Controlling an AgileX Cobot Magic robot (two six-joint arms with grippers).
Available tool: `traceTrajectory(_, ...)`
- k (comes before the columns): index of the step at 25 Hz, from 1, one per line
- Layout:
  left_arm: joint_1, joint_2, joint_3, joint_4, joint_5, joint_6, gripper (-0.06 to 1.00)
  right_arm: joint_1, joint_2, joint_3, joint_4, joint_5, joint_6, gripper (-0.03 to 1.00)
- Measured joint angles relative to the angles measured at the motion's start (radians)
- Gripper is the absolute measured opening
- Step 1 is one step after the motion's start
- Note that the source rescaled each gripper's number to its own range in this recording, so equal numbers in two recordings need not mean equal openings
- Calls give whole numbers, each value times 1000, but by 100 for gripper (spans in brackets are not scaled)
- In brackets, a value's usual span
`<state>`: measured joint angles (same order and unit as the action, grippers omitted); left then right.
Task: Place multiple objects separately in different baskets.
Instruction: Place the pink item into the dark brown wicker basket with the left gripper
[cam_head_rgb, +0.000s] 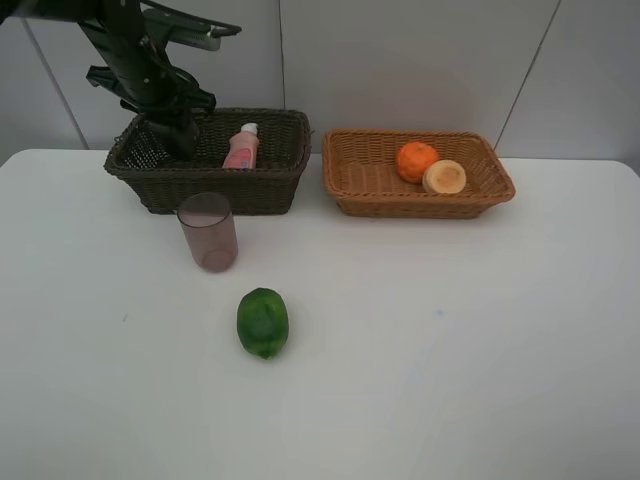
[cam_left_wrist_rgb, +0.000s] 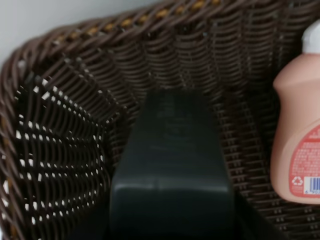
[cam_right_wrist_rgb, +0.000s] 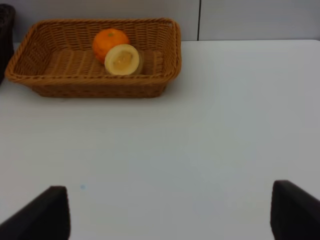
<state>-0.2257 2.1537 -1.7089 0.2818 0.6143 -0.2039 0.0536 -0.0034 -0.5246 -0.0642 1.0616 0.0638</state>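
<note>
The green oval fruit (cam_head_rgb: 262, 322) is seen nearest on the white table (cam_head_rgb: 450, 350), and the mauve cup (cam_head_rgb: 208, 233) is stood upright behind it, just in front of the dark brown basket (cam_head_rgb: 200, 185). Inside that basket the dark green bottle (cam_left_wrist_rgb: 170, 165) is gripped by the left gripper (cam_head_rgb: 185, 145), beside the pink bottle (cam_head_rgb: 242, 147). The orange (cam_head_rgb: 416, 161) and the pale round fruit (cam_head_rgb: 444, 177) are found touching in the tan basket (cam_head_rgb: 420, 205). The right gripper (cam_right_wrist_rgb: 170, 187) is seen spread wide, empty, above the table.

- The dark brown basket (cam_left_wrist_rgb: 75, 125) fills the view, and light comes through the gaps of its woven wall at one side.
- A dark green bottle (cam_left_wrist_rgb: 172, 165) is inside it, very close to the camera, held by the left gripper (cam_left_wrist_rgb: 172, 222).
- A pink bottle (cam_left_wrist_rgb: 297, 130) is near it, not touching.
</note>
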Motion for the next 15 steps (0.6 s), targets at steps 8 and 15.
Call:
traceTrajectory(8, 0, 19, 0, -3, 22, 13, 48, 0, 0, 0, 0, 0, 0, 71)
traceTrajectory(15, 0, 19, 0, -4, 17, 75, 59, 0, 0, 0, 0, 0, 0, 71)
